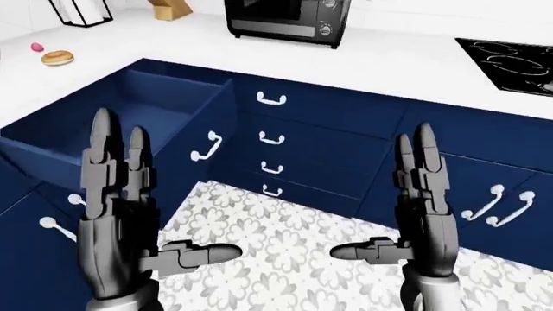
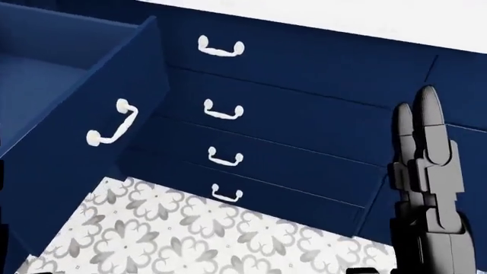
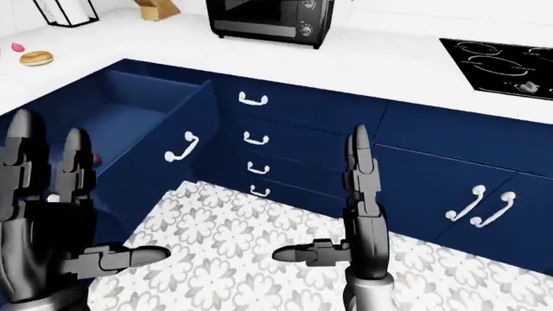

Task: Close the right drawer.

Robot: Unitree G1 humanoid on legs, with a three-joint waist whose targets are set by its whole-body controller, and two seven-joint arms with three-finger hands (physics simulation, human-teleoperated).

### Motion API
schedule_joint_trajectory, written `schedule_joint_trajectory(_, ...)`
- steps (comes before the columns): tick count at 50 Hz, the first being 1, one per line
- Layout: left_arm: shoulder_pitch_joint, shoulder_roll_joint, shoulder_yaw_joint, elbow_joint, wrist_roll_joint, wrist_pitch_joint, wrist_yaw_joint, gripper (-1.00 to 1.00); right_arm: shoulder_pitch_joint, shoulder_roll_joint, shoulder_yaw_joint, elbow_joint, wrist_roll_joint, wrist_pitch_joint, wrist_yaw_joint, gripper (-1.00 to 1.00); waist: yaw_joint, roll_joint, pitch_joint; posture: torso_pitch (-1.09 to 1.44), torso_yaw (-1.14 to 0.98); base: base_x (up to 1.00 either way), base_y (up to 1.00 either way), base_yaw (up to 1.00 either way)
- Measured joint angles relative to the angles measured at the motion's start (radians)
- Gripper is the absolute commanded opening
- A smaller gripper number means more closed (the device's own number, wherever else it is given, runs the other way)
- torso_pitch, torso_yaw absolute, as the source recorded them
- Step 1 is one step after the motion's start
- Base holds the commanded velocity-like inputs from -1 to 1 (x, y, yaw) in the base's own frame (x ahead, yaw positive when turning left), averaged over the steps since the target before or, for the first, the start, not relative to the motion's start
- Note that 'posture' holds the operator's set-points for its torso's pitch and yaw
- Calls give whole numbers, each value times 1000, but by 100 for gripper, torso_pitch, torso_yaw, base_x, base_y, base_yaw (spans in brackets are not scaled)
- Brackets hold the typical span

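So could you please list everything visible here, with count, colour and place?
open drawer: one, navy, left-eye view left, pulled out
drawer handle: one, white, on its face
closed drawers: four, navy, stacked centre
microwave: one, black, countertop top
cooktop: one, black, top right
bun: one, tan, countertop top left
cabinet door handles: two, white, right
floor: patterned grey-white tile
left hand: open, raised
right hand: open, raised
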Motion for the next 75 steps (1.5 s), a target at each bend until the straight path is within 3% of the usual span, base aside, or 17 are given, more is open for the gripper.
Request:
schedule_joint_trajectory(5,3,-6,-15,31,-2,-8,-13,100,5,-6,-22,32,2,11,-10,100,-36,32,-4,0,0,0,0,-64)
schedule_joint_trajectory(8,1,-5,-8,33,-4,-17,-13,100,0,-5,-17,21,3,10,-11,100,-26,71,14,0,0,0,0,-32)
schedule_joint_trajectory(10,-1,-5,-12,31,-4,-26,-15,100,-15,-5,-32,27,12,14,-14,100,-29,82,21,0,0,0,0,0)
schedule_joint_trajectory(14,-2,-2,-7,21,-5,-31,-13,100,-53,-9,-71,80,27,21,-22,100,-45,114,-4,0,0,0,0,0)
schedule_joint_trajectory(18,5,-1,6,36,-4,-24,-5,100,-44,-4,-60,92,23,37,-15,100,-18,69,-5,0,0,0,0,0)
schedule_joint_trajectory(22,1,-2,3,33,-4,-7,-3,100,-57,-4,-52,95,2,33,-16,100,-3,48,-11,0,0,0,11,0)
schedule_joint_trajectory(30,-5,-1,-13,10,-1,-10,-12,100,-53,-7,-53,110,-1,24,-26,100,-9,115,-3,0,0,0,25,0)
schedule_joint_trajectory(35,1,0,2,25,0,-2,-4,100,-58,-5,-24,132,-12,16,-18,100,-3,102,-4,0,0,0,25,0)
schedule_joint_trajectory(44,3,-1,-1,15,0,-12,-6,100,-76,-7,-20,132,-20,12,-24,100,2,19,1,0,0,0,25,0)
schedule_joint_trajectory(46,2,-7,-12,23,0,-13,-9,100,-71,-13,-28,139,-22,10,-27,100,-9,37,8,0,0,0,25,0)
schedule_joint_trajectory(50,6,-5,-14,32,0,0,-14,100,-68,-15,-37,166,-21,22,-33,100,-17,26,-3,0,0,0,25,0)
schedule_joint_trajectory(54,-2,-5,-12,10,-1,-8,-12,100,-76,-16,-35,145,-19,13,-34,100,-15,68,6,0,0,0,26,0)
schedule_joint_trajectory(58,-5,-2,-10,5,-2,-9,-11,100,-80,-15,-36,146,-16,11,-31,100,-12,140,-4,0,0,0,26,0)
schedule_joint_trajectory(62,3,0,3,28,0,6,-2,100,-64,-8,-14,158,-16,24,-17,100,1,111,4,0,0,0,27,0)
schedule_joint_trajectory(71,0,-1,-6,23,1,-17,-6,100,-92,-13,-31,151,-8,15,-21,100,-8,4,2,0,0,0,26,0)
schedule_joint_trajectory(72,1,-6,-13,29,1,-19,-8,100,-91,-17,-37,157,-9,14,-22,100,-18,19,8,0,0,0,26,0)
schedule_joint_trajectory(75,6,-4,-19,45,1,-10,-12,100,-77,-17,-45,180,-7,23,-25,100,-21,13,-1,0,0,0,27,0)
